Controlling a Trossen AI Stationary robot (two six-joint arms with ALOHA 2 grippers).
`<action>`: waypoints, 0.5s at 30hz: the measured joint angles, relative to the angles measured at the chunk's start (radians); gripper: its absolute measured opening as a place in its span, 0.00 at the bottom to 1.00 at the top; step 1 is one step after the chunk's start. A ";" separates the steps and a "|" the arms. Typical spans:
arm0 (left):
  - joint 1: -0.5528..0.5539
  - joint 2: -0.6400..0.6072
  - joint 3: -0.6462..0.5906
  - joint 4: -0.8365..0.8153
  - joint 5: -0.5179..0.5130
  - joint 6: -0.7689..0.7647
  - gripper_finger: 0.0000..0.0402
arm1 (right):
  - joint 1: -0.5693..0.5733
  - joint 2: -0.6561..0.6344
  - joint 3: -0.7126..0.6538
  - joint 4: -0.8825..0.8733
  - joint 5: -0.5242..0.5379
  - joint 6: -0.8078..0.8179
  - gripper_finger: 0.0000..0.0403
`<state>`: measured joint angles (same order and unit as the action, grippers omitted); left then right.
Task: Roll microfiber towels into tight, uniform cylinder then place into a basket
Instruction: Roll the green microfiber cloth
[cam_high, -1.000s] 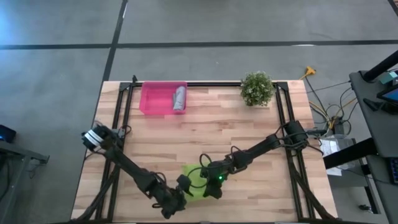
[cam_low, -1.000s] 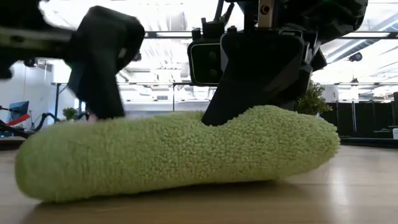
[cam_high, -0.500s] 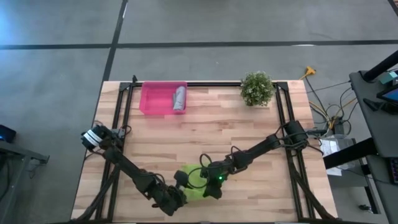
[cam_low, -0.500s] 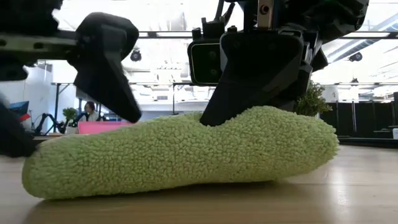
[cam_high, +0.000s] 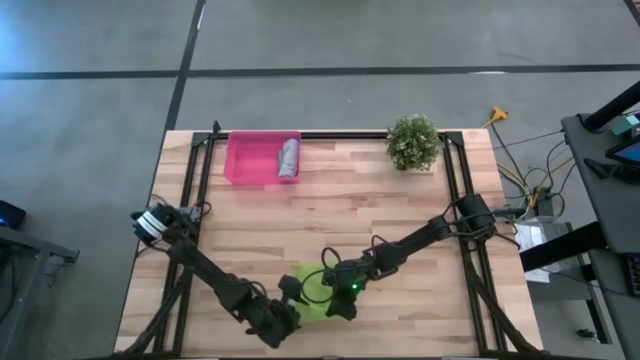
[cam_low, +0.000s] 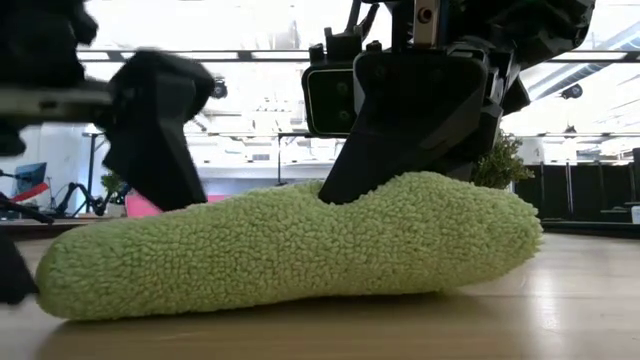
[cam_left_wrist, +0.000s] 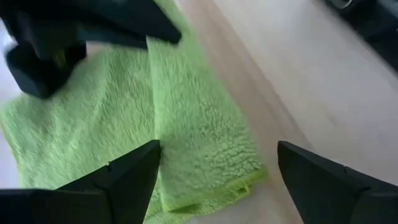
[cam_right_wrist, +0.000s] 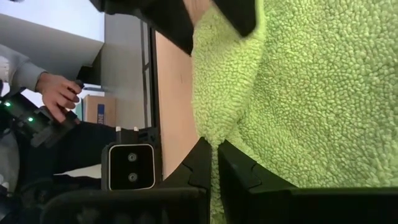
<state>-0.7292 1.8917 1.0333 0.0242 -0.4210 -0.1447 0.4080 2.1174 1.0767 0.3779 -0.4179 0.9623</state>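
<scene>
Your green towel (cam_high: 312, 293) lay folded at the table's (cam_high: 350, 215) 6 o'clock edge.
Bare wood stretched toward 12 o'clock, up to the pink basket (cam_high: 250, 160) holding the grey towel (cam_high: 289, 158). Your right gripper (cam_high: 338, 300) pinched the fuzzy, loose fold; your left gripper (cam_high: 288, 296) stood spread wide at its end.

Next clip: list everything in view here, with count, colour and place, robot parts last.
Green towel: one, lime, folded, near front table edge.
Grey towel: one, grey, rolled, inside the basket.
Basket: one, pink, back left of table.
Potted plant: one, green, back right of table.
Table: one, light wood.
Person's hand: one, in the room beyond.
Left claw: one, dark, open over the green towel's end.
Right claw: one, dark, shut on the green towel.
</scene>
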 joint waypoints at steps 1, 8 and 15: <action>0.000 0.008 -0.001 -0.001 0.000 -0.010 0.76 | 0.000 0.000 0.000 0.000 0.000 0.000 0.02; 0.001 0.046 0.007 0.009 -0.005 -0.093 0.76 | 0.000 0.000 0.000 0.000 0.002 0.000 0.02; -0.001 0.044 0.033 -0.011 -0.007 -0.137 0.76 | 0.000 0.000 0.001 -0.005 0.026 0.003 0.02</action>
<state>-0.7299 1.9362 1.0667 0.0135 -0.4278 -0.2814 0.4084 2.1174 1.0775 0.3725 -0.3919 0.9654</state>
